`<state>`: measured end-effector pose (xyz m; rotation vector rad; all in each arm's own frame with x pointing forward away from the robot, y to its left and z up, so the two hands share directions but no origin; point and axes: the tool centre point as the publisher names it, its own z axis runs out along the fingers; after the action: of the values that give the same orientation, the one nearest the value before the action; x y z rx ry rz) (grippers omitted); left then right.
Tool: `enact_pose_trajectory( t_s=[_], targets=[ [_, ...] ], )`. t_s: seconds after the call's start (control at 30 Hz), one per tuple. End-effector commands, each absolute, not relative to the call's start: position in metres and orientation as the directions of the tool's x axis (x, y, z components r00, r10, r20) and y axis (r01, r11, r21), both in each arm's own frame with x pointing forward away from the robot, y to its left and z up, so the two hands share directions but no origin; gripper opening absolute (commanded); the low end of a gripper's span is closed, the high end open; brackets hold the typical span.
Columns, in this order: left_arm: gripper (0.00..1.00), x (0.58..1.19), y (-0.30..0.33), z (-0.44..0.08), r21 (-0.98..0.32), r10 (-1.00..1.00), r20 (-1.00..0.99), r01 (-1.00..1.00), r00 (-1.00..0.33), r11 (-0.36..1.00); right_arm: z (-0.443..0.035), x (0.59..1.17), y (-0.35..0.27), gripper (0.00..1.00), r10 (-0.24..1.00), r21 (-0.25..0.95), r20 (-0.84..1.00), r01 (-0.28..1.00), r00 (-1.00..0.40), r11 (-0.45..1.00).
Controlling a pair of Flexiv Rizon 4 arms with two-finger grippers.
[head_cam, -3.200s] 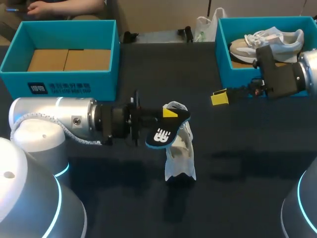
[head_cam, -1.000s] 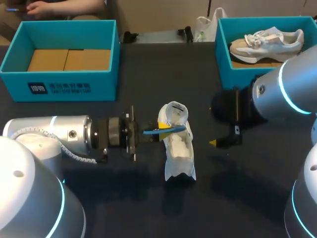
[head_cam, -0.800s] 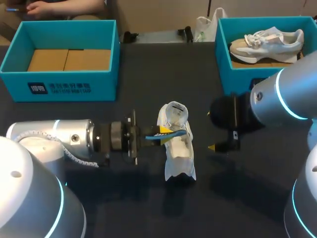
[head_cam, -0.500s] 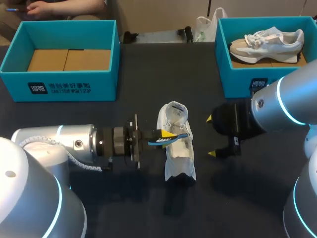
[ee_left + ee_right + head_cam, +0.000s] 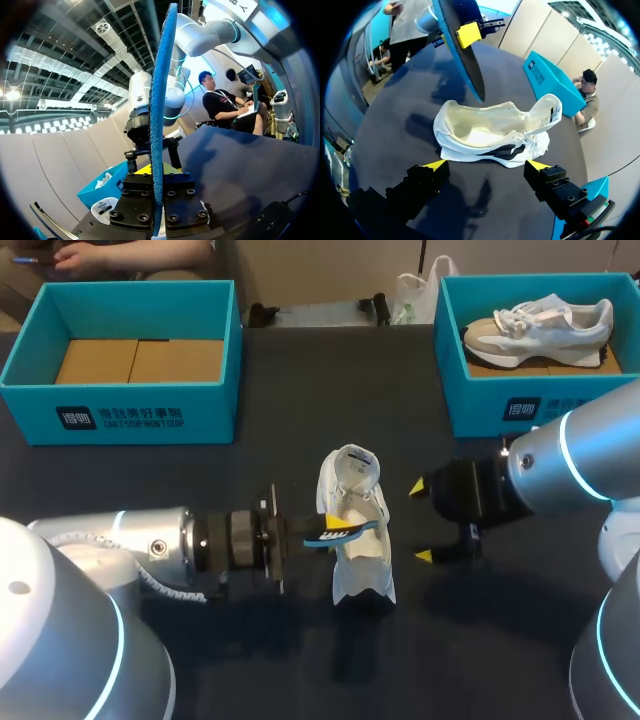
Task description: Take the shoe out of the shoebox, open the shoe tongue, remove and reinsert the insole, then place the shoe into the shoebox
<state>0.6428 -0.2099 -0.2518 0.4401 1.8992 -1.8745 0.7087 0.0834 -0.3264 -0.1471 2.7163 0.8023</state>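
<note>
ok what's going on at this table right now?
Insole reinsertion, mid-step. The left gripper is shut on the black, blue-edged insole, holding it at the opening of the white shoe lying mid-table; the insole isn't seated inside yet. The right gripper is open beside the shoe, touching nothing. A second pale shoe sits in the teal shoebox at far right; the other teal box at far left shows only a cardboard floor.
</note>
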Motion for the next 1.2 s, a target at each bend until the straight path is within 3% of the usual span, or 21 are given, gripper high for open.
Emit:
enact_pose_trajectory(
  t_s=[0.03, 0.3, 1.2],
  targets=[
    [0.0, 0.639, -0.206, -0.25, -0.86, -0.074, -0.511, 0.509, -0.857, 0.044, -0.333, 0.718, 0.091, 1.0, -0.033, 0.51, -0.321, -0.202, -0.947, 0.836],
    [0.0, 0.64, -0.207, -0.249, -0.863, -0.07, -0.506, 0.503, -0.86, 0.055, -0.33, 0.721, 0.094, 1.0, -0.1, 0.493, -0.328, -0.26, -0.939, 0.83],
    [0.0, 0.663, -0.238, -0.278, -0.846, 0.019, -0.525, 0.524, -0.851, 0.101, -0.327, 0.719, 0.094, 1.0, -0.086, 0.494, -0.326, -0.248, -0.941, 0.833]
  ],
)
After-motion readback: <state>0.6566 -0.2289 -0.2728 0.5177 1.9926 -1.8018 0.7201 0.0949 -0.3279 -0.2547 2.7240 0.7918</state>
